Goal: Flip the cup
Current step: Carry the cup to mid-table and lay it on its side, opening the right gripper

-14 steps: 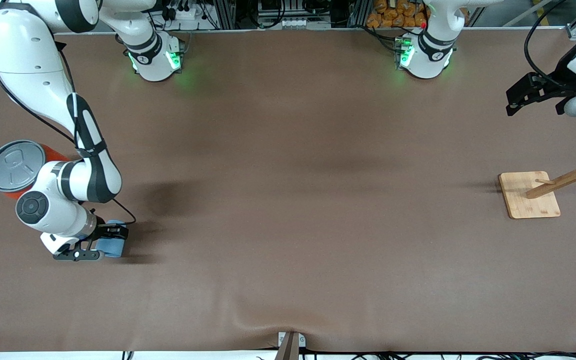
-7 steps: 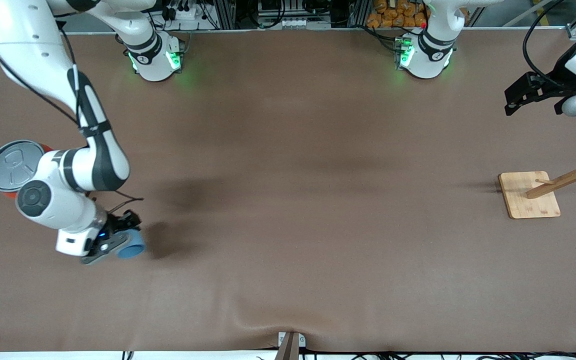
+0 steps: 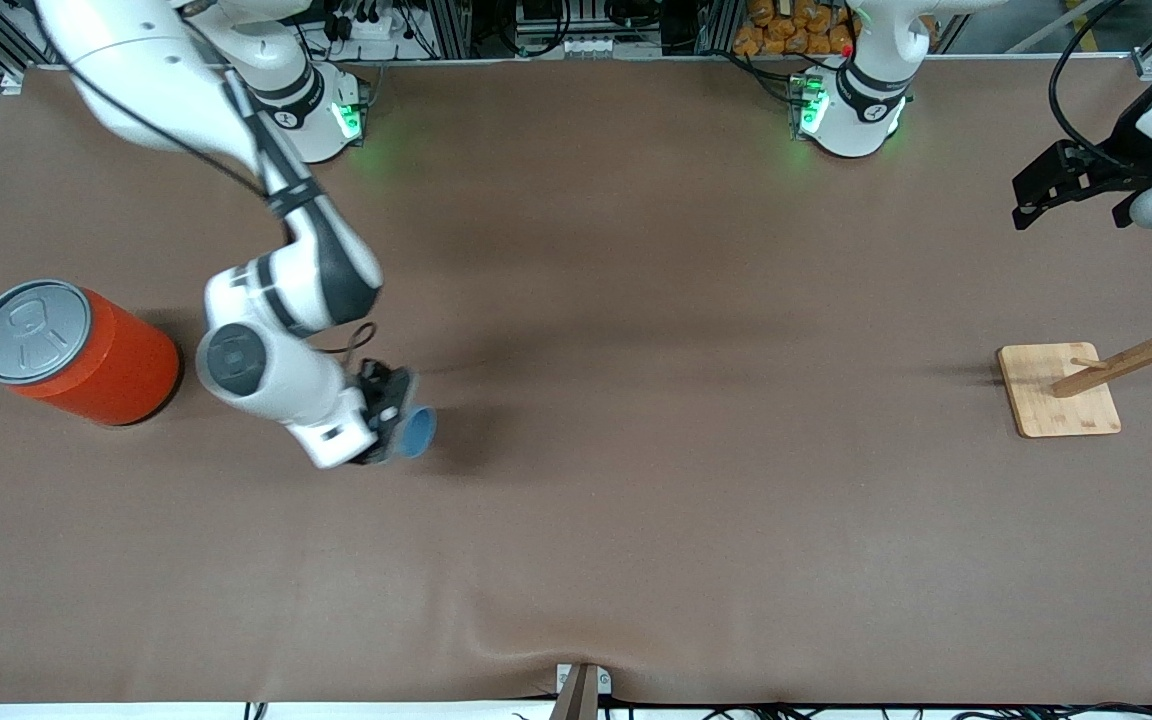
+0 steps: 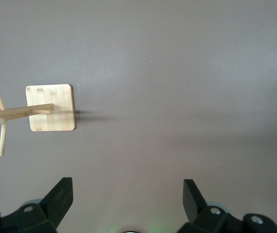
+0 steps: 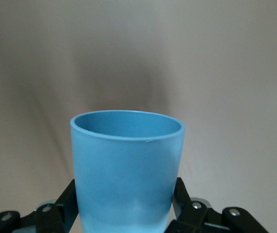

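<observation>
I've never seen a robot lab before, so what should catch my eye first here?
The right pincer grips a blue cup in the air over the brown table, the cup tipped sideways. An orange can stands at the right arm's end, a wooden rack at the left arm's end, where the left pincer waits, open.

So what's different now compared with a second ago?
The right gripper has carried the cup away from the orange can, up off the table toward its middle, and turned it so its mouth faces sideways. It stays clamped on the cup throughout. The can, now uncovered, the wooden rack and the waiting left gripper kept their places.
</observation>
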You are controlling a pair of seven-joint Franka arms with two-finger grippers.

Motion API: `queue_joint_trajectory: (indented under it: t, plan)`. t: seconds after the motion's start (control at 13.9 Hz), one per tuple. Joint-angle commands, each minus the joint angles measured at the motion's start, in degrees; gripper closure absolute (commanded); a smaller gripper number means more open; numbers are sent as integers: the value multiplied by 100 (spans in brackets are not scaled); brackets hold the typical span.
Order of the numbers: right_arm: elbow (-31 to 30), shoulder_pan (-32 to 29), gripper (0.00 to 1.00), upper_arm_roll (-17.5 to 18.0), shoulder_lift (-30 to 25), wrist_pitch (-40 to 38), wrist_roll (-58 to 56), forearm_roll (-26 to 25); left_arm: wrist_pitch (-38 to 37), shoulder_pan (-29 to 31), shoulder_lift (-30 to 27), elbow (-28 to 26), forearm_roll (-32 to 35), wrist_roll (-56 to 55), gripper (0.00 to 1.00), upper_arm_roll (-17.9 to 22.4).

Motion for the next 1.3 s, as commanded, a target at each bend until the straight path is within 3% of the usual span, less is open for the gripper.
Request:
queue_joint_trajectory:
  t: [0.0, 0.22, 0.36, 0.43, 0.5, 0.58, 0.72, 0.94, 1.23]
  plan:
    - [-49, 774, 87, -27, 167, 504, -257, -180, -92, 3, -81, 38, 119, 4, 0, 12]
    - [-49, 1514, 87, -97, 624, 1190, -90, -216, -100, 3, -81, 29, 119, -39, 0, 21]
    - [-41, 1812, 86, -176, 861, 1568, -11, -539, -100, 3, -81, 29, 119, -57, 0, 21]
    - [-23, 1997, 70, -307, 950, 1674, 59, -794, -100, 3, -81, 29, 119, -57, 0, 30]
    - [-23, 2068, 25, -352, 977, 1788, 112, -918, -92, 3, -81, 20, 119, -57, 0, 21]
    - [-23, 2017, 0, -353, 959, 1850, 113, -919, -100, 3, -81, 3, 119, -48, 0, 21]
    - [99, 1999, 0, -344, 872, 1694, 183, -849, -188, -14, 24, -50, 58, -74, 0, -22]
    - [153, 1876, 0, -344, 320, 816, 1067, -840, -188, -93, 331, -59, -126, -110, 0, -128]
    - [197, 1692, 0, -361, -594, -695, 2859, -840, -127, -111, 1094, -50, -1204, -267, 0, -269]
